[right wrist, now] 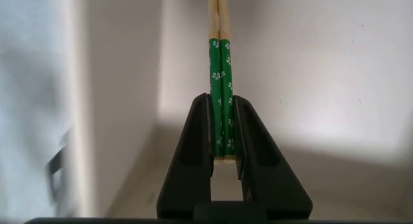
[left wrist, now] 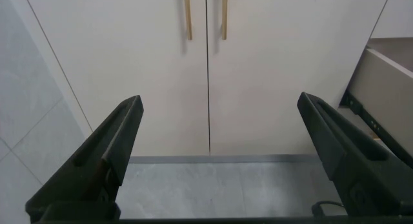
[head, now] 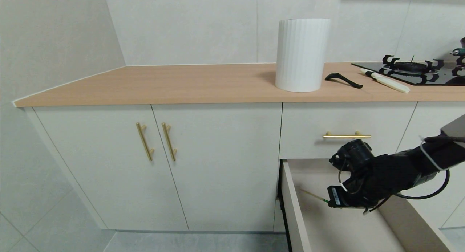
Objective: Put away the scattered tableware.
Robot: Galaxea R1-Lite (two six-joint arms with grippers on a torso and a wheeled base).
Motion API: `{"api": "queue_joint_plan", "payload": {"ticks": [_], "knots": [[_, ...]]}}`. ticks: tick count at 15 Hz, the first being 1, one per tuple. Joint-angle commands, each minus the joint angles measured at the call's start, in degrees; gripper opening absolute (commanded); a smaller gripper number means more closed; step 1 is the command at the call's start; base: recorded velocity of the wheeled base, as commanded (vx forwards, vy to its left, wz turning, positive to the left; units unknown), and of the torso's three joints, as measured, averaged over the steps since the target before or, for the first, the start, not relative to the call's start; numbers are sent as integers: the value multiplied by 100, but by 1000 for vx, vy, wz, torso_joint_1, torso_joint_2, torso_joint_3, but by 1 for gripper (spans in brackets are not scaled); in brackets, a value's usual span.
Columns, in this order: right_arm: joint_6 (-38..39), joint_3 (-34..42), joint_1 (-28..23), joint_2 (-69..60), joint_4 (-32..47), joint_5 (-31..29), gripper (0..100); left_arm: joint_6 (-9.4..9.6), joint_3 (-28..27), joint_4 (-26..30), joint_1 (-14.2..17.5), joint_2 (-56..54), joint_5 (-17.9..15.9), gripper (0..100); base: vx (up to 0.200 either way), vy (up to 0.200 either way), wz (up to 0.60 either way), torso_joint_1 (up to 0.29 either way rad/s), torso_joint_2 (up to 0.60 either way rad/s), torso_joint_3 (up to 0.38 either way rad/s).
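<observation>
The right gripper (head: 330,201) clamps a pair of chopsticks (right wrist: 219,56) by their green ends, their tips jutting left inside the open drawer (head: 290,204).

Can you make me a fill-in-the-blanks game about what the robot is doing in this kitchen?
1. The right gripper is shut on a pair of ____.
2. It holds them over the open ____.
3. The left gripper is ____, with nothing in it.
4. The tall ribbed container on the counter is ____ in colour.

Missing words: chopsticks; drawer; open; white.
</observation>
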Motion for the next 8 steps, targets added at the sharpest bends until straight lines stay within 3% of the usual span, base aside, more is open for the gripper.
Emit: {"api": "queue_joint_plan", "payload": {"ticks": [1,3,8], "knots": [[80,136,123,818,-377,-245,0,0,0,0,1,2,1,100,0,0,0,0,0,0],[195,162,193,1249,-807,-728,0,0,0,0,1,2,1,100,0,0,0,0,0,0],[195,127,255,1363,-878,-825,0,0,0,0,1,2,1,100,0,0,0,0,0,0]]}}
